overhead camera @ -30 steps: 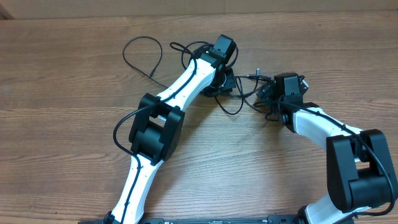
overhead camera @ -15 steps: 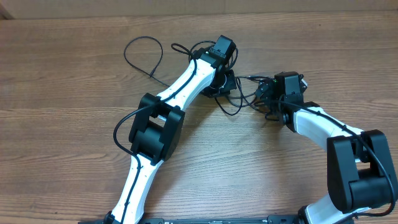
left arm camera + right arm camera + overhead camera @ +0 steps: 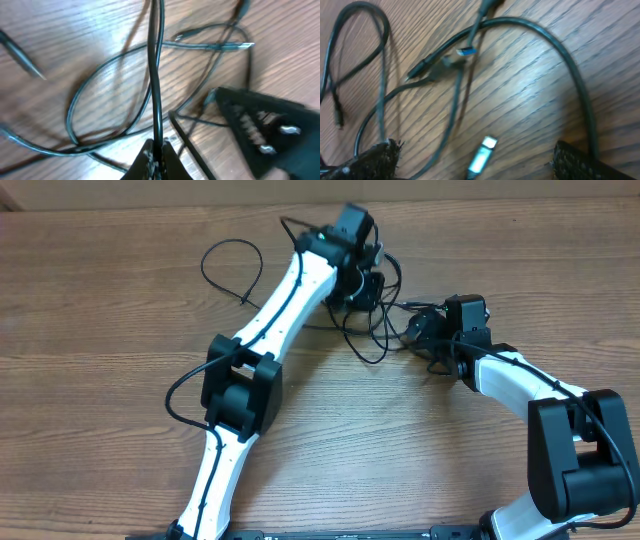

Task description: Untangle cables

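Note:
Several thin black cables lie tangled on the wooden table, with one loop (image 3: 203, 268) off to the left and a knot (image 3: 378, 320) between the arms. My left gripper (image 3: 362, 288) is shut on one cable (image 3: 155, 75), which runs taut and straight up from its fingertips (image 3: 156, 148). My right gripper (image 3: 418, 330) sits low at the right of the knot, and its dark finger (image 3: 260, 127) shows in the left wrist view. In the right wrist view it (image 3: 475, 150) stands wide open over a silver plug end (image 3: 482, 155) that lies loose on the wood.
A second plug (image 3: 240, 46) rests on the table beyond the held cable. A thicker black cord (image 3: 570, 65) arcs around the right gripper's right finger (image 3: 580, 162). Bare wooden table (image 3: 100, 380) spreads to the left and along the near side.
My left gripper closed on the cable and moved toward the far edge, pulling the strand taut. My right gripper opened wider and stayed in place.

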You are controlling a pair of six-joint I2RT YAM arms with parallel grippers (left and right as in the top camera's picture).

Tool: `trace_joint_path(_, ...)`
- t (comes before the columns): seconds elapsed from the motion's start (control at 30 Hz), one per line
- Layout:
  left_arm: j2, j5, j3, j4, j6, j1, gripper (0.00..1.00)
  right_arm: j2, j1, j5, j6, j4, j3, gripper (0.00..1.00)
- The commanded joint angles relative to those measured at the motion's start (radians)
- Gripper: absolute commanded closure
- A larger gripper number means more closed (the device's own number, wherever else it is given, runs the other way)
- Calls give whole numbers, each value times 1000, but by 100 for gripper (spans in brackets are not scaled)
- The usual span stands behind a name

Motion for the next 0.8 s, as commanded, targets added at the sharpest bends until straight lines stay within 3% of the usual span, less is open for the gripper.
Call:
trace_joint_path(0.0,-27,25,134,-50,62,29,96,48,4,-144,-60,-16,-44,2)
trace_joint_path(0.1,-27,24,230,-97,70,51,96,48,4,-183,-79,-9,-44,3)
trace_joint_path(0.27,-27,25,378,-158,190,79,96,48,4,-241,-107,10,-44,2)
trace_joint_path(0.57,-29,15,569,-200,376,91,96,48,4,-607,-327,140,-44,4)
trace_joint_path(0.77,-31,-224,608,-239,394,91,96,27,-7,-651,-326,145,-44,24)
